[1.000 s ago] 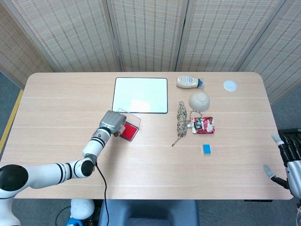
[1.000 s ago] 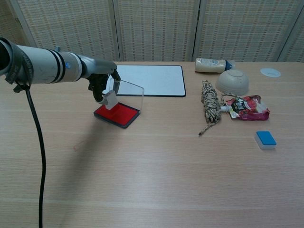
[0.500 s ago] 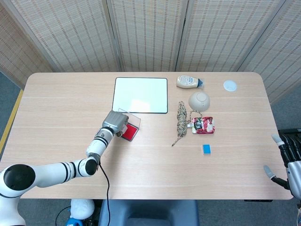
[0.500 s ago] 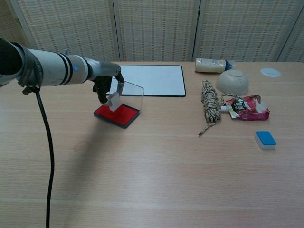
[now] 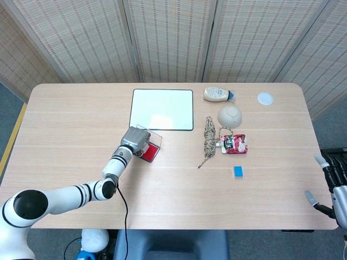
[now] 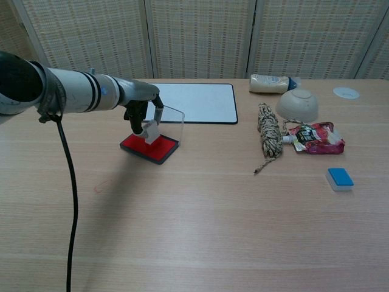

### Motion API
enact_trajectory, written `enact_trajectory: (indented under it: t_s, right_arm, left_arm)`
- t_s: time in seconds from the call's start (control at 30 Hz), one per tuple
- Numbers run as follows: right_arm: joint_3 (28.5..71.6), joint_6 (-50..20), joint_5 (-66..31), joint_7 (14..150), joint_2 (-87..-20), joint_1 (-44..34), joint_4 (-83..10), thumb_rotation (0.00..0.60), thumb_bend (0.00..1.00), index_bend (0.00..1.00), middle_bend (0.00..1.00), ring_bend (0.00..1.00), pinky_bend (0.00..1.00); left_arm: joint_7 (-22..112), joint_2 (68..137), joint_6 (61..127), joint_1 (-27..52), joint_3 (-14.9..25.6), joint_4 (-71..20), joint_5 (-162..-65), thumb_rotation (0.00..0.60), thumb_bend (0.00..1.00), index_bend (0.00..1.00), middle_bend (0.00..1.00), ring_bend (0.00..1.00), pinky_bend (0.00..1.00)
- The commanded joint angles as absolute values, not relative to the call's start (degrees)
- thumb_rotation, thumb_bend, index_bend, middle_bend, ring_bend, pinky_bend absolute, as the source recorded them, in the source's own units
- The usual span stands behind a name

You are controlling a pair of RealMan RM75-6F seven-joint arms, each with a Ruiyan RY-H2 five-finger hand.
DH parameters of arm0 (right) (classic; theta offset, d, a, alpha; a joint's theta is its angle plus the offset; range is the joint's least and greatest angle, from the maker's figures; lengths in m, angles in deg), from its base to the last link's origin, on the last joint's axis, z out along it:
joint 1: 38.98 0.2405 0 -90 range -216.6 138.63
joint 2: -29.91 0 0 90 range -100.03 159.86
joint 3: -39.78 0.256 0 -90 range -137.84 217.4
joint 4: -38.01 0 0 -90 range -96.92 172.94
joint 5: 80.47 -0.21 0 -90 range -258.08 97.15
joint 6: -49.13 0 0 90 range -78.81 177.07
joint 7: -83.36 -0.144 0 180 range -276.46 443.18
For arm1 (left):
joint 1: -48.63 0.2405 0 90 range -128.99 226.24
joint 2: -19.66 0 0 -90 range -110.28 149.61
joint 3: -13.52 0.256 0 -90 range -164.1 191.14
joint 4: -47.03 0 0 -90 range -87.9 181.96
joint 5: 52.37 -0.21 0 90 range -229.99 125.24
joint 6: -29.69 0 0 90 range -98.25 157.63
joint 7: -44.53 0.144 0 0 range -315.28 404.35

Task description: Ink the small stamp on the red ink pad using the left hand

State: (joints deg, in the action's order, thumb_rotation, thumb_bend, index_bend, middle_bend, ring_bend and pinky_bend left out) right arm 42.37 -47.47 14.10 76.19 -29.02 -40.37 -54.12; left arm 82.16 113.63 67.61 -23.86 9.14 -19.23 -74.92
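Left hand (image 6: 141,110) pinches the small stamp (image 6: 151,132), its face down on or just above the red ink pad (image 6: 149,146) — inking looks underway; lifting clear remains. Right hand (image 5: 332,187), far from the pad, hangs open, empty.

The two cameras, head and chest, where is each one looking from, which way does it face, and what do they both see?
Head view: high above the near edge, looking steeply down on the table; shows the left arm, left hand and, at the lower right, the right hand.
Chest view: low at the near edge, facing across toward the screens; shows only the left arm and left hand.
Shared: the left hand holding the small stamp on the red ink pad, whiteboard, bowl.
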Motion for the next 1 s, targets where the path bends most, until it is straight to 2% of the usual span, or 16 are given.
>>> enact_trajectory:
  t_s: [0.03, 0.5, 1.0]
  right_arm:
    - [42.38, -47.61, 14.10, 76.10, -29.01, -40.46, -54.08, 0.600, 0.28, 0.00, 0.00, 0.00, 0.00]
    - [42.41, -48.47, 14.40, 76.14, -29.25, -40.80, -53.93, 0.600, 0.28, 0.00, 0.00, 0.00, 0.00]
    - [42.59, -48.06, 14.20, 77.24, -29.60, -40.60, -54.03, 0.600, 0.28, 0.00, 0.00, 0.00, 0.00]
  left_arm:
    - [81.81, 114.03, 67.27, -23.79, 9.25, -18.73, -75.11, 0.600, 0.40, 0.79, 1.00, 0.74, 0.56]
    - [80.29, 114.07, 67.03, -23.13, 9.63, -18.50, -76.20, 0.600, 0.40, 0.80, 1.00, 0.74, 0.56]
    - [83.16, 103.36, 77.95, -21.43, 10.38, -37.86, -74.74, 0.600, 0.40, 0.80, 1.00, 0.74, 0.56]
